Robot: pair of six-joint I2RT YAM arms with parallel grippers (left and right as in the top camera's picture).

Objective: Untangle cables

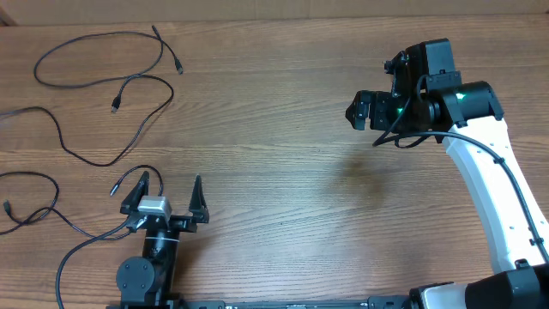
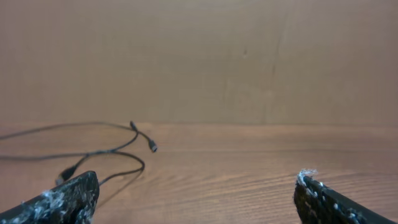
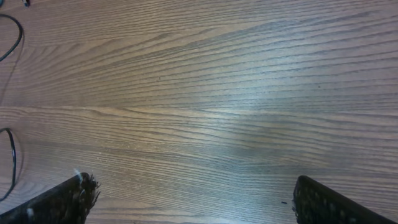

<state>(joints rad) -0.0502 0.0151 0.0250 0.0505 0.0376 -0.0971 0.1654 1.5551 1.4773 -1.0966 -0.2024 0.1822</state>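
Note:
Several thin black cables lie as separate loose strands on the left of the wooden table. One loop (image 1: 179, 68) is at the far left back. A second strand (image 1: 115, 106) curves below it. A third (image 1: 55, 196) lies at the left edge. A plug end (image 1: 112, 190) lies just left of my left gripper (image 1: 170, 183), which is open and empty, raised at the front left. The left wrist view shows strands and a plug (image 2: 153, 147) ahead to the left of the open jaws (image 2: 196, 193). My right gripper (image 1: 364, 110) is raised at the right, open and empty (image 3: 193, 193).
The wooden table (image 1: 283, 197) is bare wood between the two arms. In the right wrist view, bits of black cable (image 3: 13, 163) show at the far left edge. The right arm's own thick black wire (image 1: 489, 150) runs along its white link.

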